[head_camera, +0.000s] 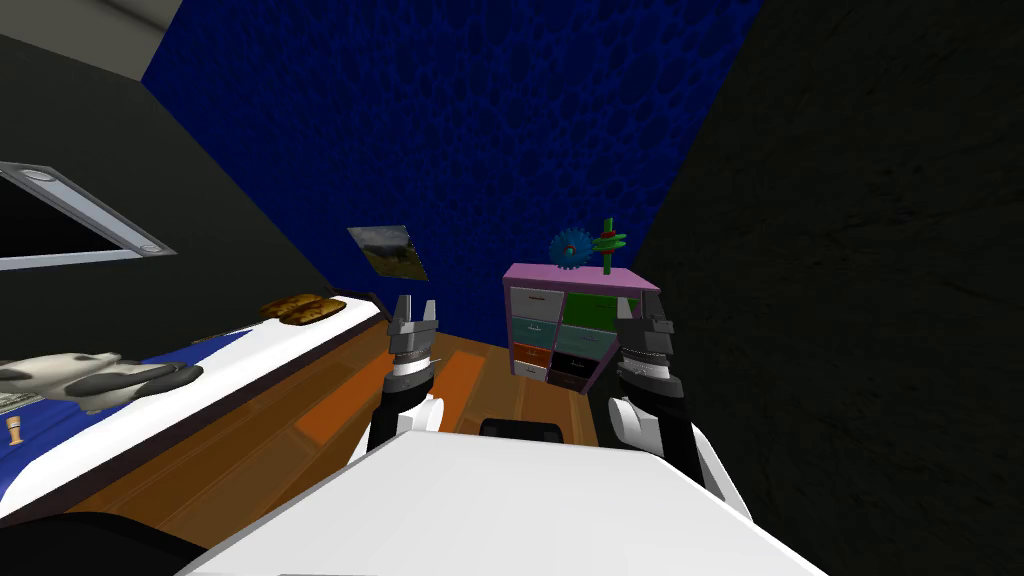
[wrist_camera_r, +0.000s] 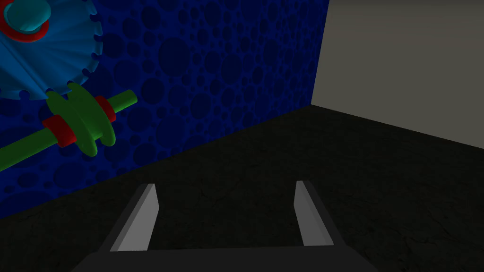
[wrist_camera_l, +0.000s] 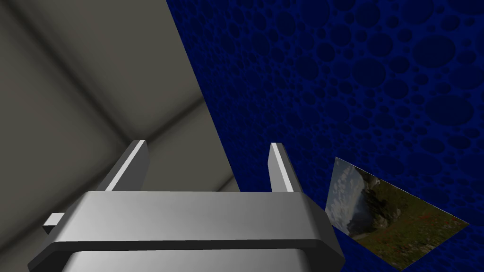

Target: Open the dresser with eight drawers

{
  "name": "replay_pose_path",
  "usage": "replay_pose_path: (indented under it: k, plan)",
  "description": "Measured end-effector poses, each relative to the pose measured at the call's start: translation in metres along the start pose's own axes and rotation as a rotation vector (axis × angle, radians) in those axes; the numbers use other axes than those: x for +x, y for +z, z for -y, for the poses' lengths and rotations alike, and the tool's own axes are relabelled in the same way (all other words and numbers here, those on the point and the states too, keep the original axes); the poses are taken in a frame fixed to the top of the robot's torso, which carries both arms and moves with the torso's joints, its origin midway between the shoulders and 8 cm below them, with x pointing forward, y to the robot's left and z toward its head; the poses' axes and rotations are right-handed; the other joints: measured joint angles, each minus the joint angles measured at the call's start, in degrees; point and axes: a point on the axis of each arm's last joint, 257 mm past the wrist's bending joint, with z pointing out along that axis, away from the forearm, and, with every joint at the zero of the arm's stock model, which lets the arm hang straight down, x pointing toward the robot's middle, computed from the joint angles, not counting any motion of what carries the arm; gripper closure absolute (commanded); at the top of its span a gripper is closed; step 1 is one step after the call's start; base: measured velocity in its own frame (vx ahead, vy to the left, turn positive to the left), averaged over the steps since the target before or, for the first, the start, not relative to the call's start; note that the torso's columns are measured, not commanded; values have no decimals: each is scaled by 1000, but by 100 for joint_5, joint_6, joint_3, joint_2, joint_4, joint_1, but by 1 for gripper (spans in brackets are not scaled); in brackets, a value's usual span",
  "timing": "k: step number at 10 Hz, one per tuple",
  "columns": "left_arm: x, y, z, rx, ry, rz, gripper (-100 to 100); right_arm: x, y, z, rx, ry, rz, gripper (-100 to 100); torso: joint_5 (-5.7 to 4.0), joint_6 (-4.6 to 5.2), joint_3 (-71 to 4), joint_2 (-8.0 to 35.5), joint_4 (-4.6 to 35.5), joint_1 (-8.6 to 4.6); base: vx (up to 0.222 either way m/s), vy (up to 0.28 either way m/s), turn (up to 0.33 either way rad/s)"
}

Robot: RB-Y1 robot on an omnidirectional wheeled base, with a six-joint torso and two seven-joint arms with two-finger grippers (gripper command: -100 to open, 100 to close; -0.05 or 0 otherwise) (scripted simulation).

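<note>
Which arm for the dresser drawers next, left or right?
Right, probably. The open right gripper overlaps the edge of the dresser in head view; the left gripper, also open, sits nearer the bed.

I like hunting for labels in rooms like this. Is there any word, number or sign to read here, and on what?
No readable text anywhere.
The dresser: drawer fronts show no lettering.
The wall picture: a landscape, no words.
The blue gear toy: plain.

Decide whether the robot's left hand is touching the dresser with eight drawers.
Apart. In the head view, the left hand stands clear of the dresser, with blue wall and wooden floor showing between them.
</note>
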Motion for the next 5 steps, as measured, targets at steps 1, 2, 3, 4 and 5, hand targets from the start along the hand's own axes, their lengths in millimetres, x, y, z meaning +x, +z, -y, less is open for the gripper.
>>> replay_pose_path:
  k: [1, 2, 3, 4, 5]
  plan:
    - [0, 0, 0, 0, 0, 0, 0, 0, 0, 0, 0, 0, 0, 0, 0, 0, -467, 232, 235, 0, 0, 0, 0]
    - [0, 0, 0, 0, 0, 0, 0, 0, 0, 0, 0, 0, 0, 0, 0, 0, -1200, 597, 600, 0, 0, 0, 0]
    - [0, 0, 0, 0, 0, 0, 0, 0, 0, 0, 0, 0, 0, 0, 0, 0, -2014, 1003, 1006, 0, 0, 0, 0]
    - [0, 0, 0, 0, 0, 0, 0, 0, 0, 0, 0, 0, 0, 0, 0, 0, -2850, 1422, 1424, 0, 0, 0, 0]
    - [0, 0, 0, 0, 0, 0, 0, 0, 0, 0, 0, 0, 0, 0, 0, 0, -3692, 1845, 1846, 0, 0, 0, 0]
